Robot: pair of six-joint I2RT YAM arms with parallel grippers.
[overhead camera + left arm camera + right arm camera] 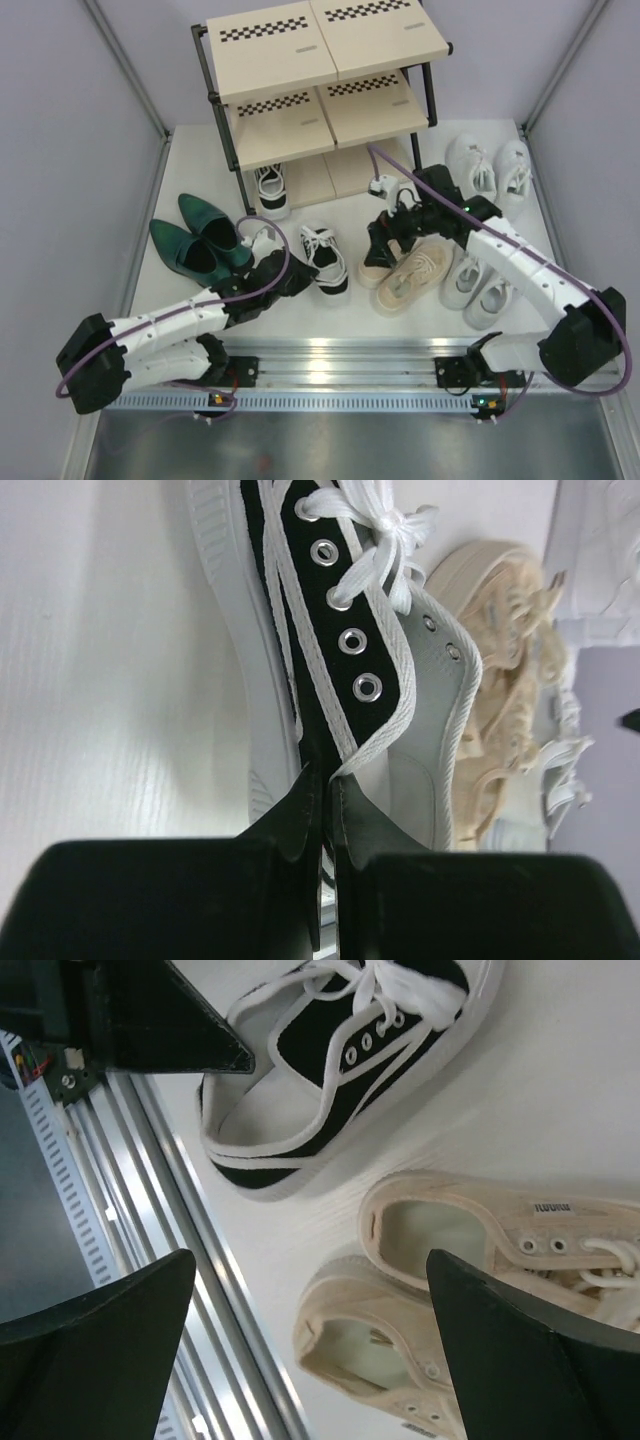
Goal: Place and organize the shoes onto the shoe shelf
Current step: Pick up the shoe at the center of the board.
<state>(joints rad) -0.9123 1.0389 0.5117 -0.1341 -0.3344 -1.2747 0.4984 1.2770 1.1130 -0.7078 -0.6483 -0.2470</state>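
Note:
The shoe shelf (330, 60) stands at the back, with one black-and-white sneaker (270, 188) on its bottom tier. My left gripper (296, 276) (328, 780) is shut on the side collar of the other black-and-white sneaker (326, 262) (345, 695) (330, 1090), in front of the shelf. My right gripper (386, 246) (310, 1255) is open wide and empty, just above the heel ends of the two beige sneakers (408, 272) (385, 1355). The dark green heeled shoes (200, 238) lie at the left. White sneakers lie at the right front (482, 285) and at the right back (490, 165).
The aluminium rail (340, 355) (180, 1260) runs along the near edge of the table. Grey side walls (60, 200) enclose the table on both sides. The shelf's top and middle tiers hold no shoes.

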